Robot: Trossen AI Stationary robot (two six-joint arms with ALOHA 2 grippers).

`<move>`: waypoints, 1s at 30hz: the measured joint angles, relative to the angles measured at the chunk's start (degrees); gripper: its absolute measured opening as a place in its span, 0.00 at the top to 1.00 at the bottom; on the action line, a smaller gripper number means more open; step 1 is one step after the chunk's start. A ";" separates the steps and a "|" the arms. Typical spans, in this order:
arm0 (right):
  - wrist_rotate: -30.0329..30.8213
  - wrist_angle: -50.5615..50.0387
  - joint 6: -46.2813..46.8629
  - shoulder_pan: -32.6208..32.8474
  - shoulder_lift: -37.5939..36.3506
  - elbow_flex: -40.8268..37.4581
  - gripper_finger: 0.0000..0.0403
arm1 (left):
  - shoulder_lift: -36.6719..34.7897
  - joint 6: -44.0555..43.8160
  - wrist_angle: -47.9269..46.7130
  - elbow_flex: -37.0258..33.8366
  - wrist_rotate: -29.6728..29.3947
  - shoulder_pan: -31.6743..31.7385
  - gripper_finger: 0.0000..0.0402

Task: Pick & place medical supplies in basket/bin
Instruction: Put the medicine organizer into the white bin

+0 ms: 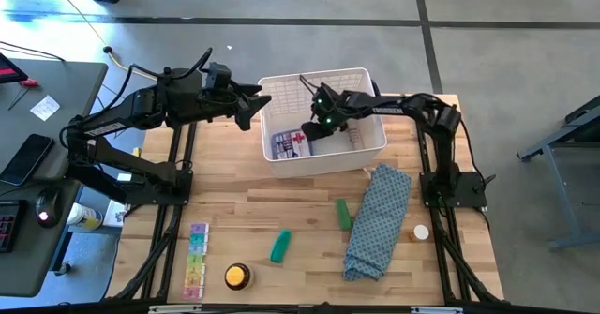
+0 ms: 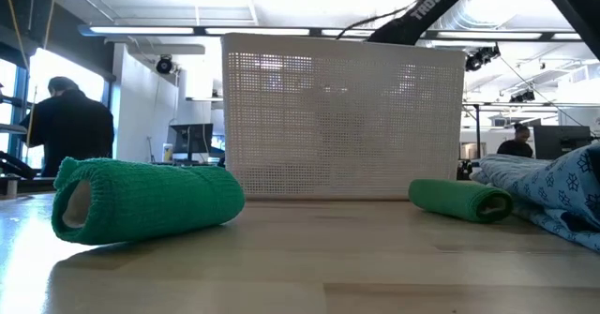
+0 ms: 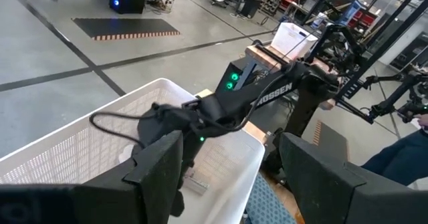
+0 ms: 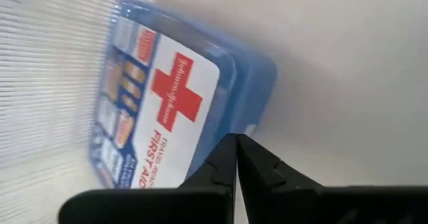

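Observation:
The white lattice basket (image 1: 375, 141) stands at the table's far middle. A blue-white red-cross pack (image 1: 289, 143) lies inside it by the left wall, filling only part of the right wrist view (image 4: 167, 97). My right gripper (image 1: 314, 131) reaches down into the basket, shut, its tips (image 4: 235, 142) at the pack's edge. My left gripper (image 1: 258, 106) hovers open over the basket's left rim, nothing between its fingers (image 3: 157, 174). On the table lie two green tubes (image 1: 281, 246) (image 1: 344, 213), a rainbow pill organiser (image 1: 197, 260), a yellow tin (image 1: 237, 276) and a white-capped bottle (image 1: 421, 231). My right gripper's shut fingertips stand at the long edge of the red-cross pack (image 4: 221, 134), slanting down from the basket's right side. Whether they touch it I cannot tell. The pack lies on the basket floor against the lattice wall.
A long blue patterned cloth (image 1: 379, 220) lies right of the basket's near side. The low view shows the basket wall (image 2: 342, 117) behind both green tubes (image 2: 141, 201) (image 2: 459, 200). A desk with a phone (image 1: 28, 155) stands left of the table; people stand in the room behind.

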 joint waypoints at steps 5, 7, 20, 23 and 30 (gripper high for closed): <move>2.26 -1.71 -1.20 -1.20 -3.91 0.11 0.99 | 0.00 0.00 0.43 0.00 -0.02 0.00 0.29; 4.42 -3.76 -2.00 -1.72 -4.73 0.12 0.99 | 0.00 -0.02 0.72 0.00 -0.02 0.00 0.29; 9.28 -8.91 -7.22 -2.91 -4.87 -0.02 0.99 | -0.02 -0.06 0.57 0.02 -0.41 0.00 0.29; 7.35 -9.42 -7.45 -3.26 -5.22 -0.02 0.99 | -0.20 -1.84 -4.83 0.26 -0.41 0.00 0.29; 3.17 -9.25 -11.00 -3.35 -11.03 0.00 0.99 | -0.57 -11.64 -32.08 6.02 0.20 0.00 0.29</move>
